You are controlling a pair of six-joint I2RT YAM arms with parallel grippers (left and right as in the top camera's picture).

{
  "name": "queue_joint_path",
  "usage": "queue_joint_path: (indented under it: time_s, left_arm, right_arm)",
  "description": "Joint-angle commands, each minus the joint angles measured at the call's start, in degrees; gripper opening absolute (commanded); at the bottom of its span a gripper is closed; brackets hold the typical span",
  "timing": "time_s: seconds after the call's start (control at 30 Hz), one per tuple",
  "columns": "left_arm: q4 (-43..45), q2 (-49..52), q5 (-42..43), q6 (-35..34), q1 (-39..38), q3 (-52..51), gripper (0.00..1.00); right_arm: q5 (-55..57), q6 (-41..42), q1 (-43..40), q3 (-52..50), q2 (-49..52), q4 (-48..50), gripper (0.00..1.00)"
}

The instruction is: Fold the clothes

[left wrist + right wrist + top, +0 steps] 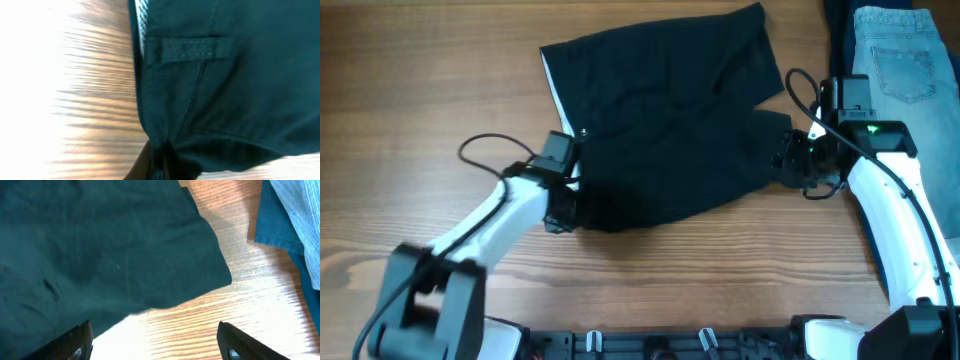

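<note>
— Looking at that wooden table [440,80], which step would you say is in hand?

— The first fold, I'd judge, and just at its start. The dark shorts [665,125] lie spread nearly flat in the middle of the table, waistband to the left and legs to the right, with nothing doubled over yet.

— And the jeans [900,60]?

— Off in the far right corner, lying on a dark blue cloth [272,225], untouched and just beyond the shorts' right edge.

— What are the arms doing?

— The left gripper [563,212] sits at the near waistband corner, and from its wrist view the fabric puckers into the closed fingers, so it looks pinched on the shorts. The right gripper [788,160] is at the near leg hem with its fingers wide apart and holding nothing.

— So what next?

— My guess: the right one must close on that hem, then both lift together and carry the near edge over to the far one, evenly, or the cloth will skew.

— Any detail on the fabric?

— Smooth, a few soft creases, a stitched belt loop [187,48] on the waistband.
</note>
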Motion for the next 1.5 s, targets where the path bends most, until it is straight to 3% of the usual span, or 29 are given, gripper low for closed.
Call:
queue_joint_path:
  time_s: [0.0, 0.17, 0.47, 0.6, 0.7, 0.83, 0.97, 1.0, 1.03, 1.2, 1.47]
  left_arm:
    - [-3.4, -11.5, -5.5, -0.4, 4.4, 2.1, 0.04]
    - [-3.6, -23.3, -10.9, -0.5, 9.9, 2.1, 0.04]
    - [2.3, -20.5, -13.4, -0.5, 10.7, 2.1, 0.04]
    - [2.7, -18.0, -13.4, -0.5, 10.7, 2.1, 0.04]
    - [2.7, -17.6, -13.4, -0.5, 10.7, 2.1, 0.04]
    - [2.7, -17.6, -13.4, -0.5, 10.7, 2.1, 0.04]
    - [2.7, -17.6, -13.4, -0.5, 10.7, 2.1, 0.04]
    - [2.7, -17.6, -13.4, -0.5, 10.7, 2.1, 0.04]
    - [2.7, -17.6, -13.4, -0.5, 10.7, 2.1, 0.04]
    - [2.7, -17.6, -13.4, -0.5, 10.7, 2.1, 0.04]
    - [2.3, -18.0, -11.6, -0.5, 10.7, 2.5, 0.04]
  right_arm:
    - [-2.7, 1.6, -0.2, -1.2, 1.1, -0.8, 0.79]
    - [-6.0, 2.0, -0.2, -6.6, 4.5, 2.9, 0.8]
    - [-19.0, 1.8, 3.1, -15.1, 7.0, -2.9, 0.8]
    - [-19.0, 8.5, 7.5, -21.5, 7.0, 3.0, 0.78]
    - [-18.5, 11.0, 8.9, -25.4, 7.0, 9.9, 0.59]
    - [-9.6, 13.2, 8.8, -25.9, 7.0, 11.5, 0.6]
    - [-9.5, 14.8, 8.8, -26.0, 7.0, 10.9, 0.66]
    - [-9.5, 15.3, 8.8, -26.0, 7.0, 10.5, 0.5]
    - [-9.5, 15.4, 8.8, -26.0, 7.0, 10.4, 0.05]
    - [-9.7, 14.8, 8.8, -25.0, 6.3, 10.9, 0.04]
    - [-2.0, 10.3, 8.8, -7.0, -7.9, 0.8, 0.05]
